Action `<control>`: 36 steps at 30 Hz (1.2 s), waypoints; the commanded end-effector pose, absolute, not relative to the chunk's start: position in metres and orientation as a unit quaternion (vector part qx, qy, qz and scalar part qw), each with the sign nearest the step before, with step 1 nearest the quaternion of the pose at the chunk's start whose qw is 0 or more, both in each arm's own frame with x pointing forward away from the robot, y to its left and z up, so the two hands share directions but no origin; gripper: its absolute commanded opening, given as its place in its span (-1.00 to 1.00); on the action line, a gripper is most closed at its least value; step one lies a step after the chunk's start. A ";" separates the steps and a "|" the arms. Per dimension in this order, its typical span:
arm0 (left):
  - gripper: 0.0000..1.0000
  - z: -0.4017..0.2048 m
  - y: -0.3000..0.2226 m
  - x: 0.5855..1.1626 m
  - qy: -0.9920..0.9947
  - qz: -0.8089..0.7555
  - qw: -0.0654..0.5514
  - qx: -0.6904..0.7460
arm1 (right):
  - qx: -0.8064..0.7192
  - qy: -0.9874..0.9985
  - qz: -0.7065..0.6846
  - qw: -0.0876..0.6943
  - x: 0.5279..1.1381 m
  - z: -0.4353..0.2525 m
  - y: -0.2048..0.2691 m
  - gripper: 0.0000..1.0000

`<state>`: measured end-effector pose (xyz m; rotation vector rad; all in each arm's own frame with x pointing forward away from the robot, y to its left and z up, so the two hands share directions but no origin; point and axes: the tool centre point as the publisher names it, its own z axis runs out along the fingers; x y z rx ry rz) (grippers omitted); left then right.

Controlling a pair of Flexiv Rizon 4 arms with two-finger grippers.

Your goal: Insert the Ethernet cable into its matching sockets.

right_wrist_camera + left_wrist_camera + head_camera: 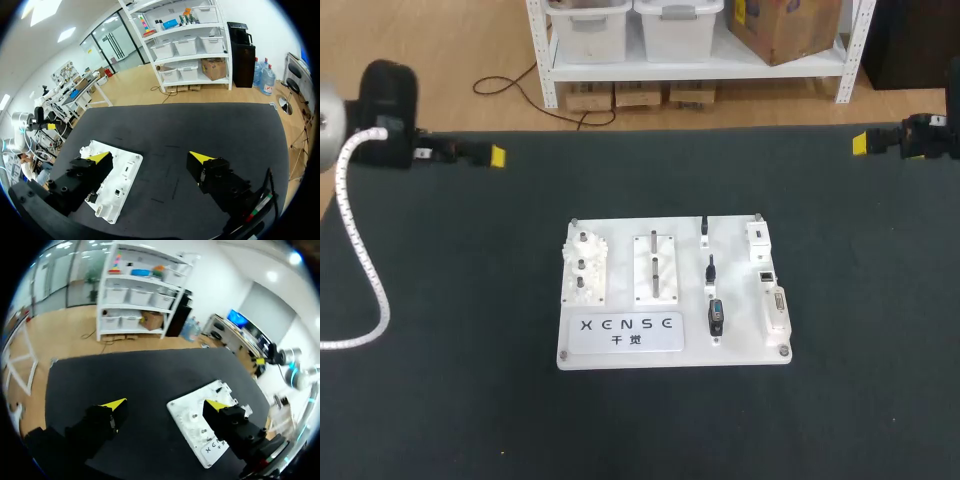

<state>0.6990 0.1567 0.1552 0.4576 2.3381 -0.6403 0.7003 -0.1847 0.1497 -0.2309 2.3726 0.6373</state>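
Head view: a white board (672, 345) is seen lying flat near the middle of the dark table (440, 400). A column of small black plugs (711, 270) is seated right of the board's centre and a strip of pale sockets (770, 290) is set along its right edge; which piece is the Ethernet cable cannot be told. The left gripper (497, 156) is held at the table's far left and the right gripper (860, 143) at its far right, both well apart from the board, and in the wrist views each one's yellow-tipped fingers (112, 407) are shown spread wide with nothing between them.
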 end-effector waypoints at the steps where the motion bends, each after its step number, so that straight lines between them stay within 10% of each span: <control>1: 1.00 0.148 0.126 0.713 0.785 -0.328 0.337 0.403 | -0.089 0.907 0.244 0.330 0.700 0.150 -0.185 1.00; 36: 1.00 0.103 0.001 0.616 0.508 -0.350 0.368 0.696 | -0.089 0.907 0.244 0.330 0.700 0.150 -0.185 1.00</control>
